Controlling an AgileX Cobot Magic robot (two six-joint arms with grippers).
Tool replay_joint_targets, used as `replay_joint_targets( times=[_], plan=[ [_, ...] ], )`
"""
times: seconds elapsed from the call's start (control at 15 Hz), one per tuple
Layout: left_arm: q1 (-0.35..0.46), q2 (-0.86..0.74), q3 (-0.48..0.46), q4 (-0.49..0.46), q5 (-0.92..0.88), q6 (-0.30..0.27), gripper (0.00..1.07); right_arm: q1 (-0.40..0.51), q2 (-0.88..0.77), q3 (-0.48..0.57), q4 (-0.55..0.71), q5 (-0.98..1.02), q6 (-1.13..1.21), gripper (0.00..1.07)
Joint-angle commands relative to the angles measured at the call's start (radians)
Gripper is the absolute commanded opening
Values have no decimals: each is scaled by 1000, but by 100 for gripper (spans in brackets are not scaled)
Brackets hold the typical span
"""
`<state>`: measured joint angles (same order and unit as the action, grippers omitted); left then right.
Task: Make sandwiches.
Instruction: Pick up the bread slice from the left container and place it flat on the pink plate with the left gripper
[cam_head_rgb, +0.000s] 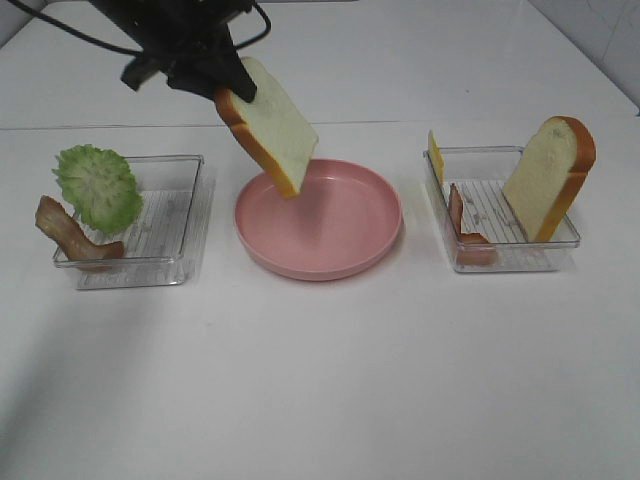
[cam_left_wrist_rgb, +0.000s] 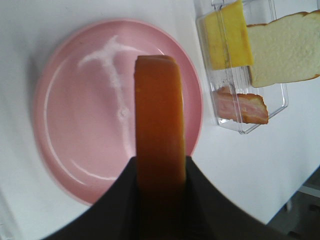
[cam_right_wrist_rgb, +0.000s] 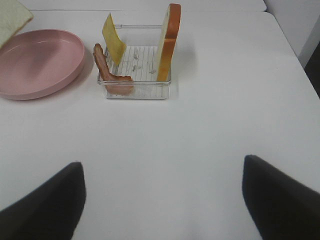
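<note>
We see our left gripper (cam_head_rgb: 225, 85) clamped on the crust end of a toy white bread slice with orange-brown crust (cam_head_rgb: 272, 125); the slice hangs tilted just below it, over the round pink plastic plate (cam_head_rgb: 340, 225). Our right gripper (cam_right_wrist_rgb: 162, 200) stands wide with nothing between its fingers; ahead of it, well apart, a clear plastic tray (cam_right_wrist_rgb: 135, 91) holds a second bread slice (cam_right_wrist_rgb: 167, 45) standing upright, a yellow cheese square (cam_right_wrist_rgb: 114, 42) and a brown-red bacon strip (cam_right_wrist_rgb: 107, 72).
</note>
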<state>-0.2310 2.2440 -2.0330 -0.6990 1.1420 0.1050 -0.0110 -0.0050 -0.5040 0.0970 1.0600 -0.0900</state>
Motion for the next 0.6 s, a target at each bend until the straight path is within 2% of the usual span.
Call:
replay_joint_targets(
  times=[0.07,0.27,0.33,0.6],
  plan=[
    [-5,91,0,-153,-9,39,0,-7,-17,0,-2,1,-14,80],
    [-8,178,0,-322,-18,133,0,-7,-17,0,-2,1,-14,80],
    [-16,195,0,-330,-36,148,0,-7,-17,0,-2,1,-14,80],
    [-48,232,0,-322,-89,146,0,-7,-17,0,-2,1,-14,80]
  ],
)
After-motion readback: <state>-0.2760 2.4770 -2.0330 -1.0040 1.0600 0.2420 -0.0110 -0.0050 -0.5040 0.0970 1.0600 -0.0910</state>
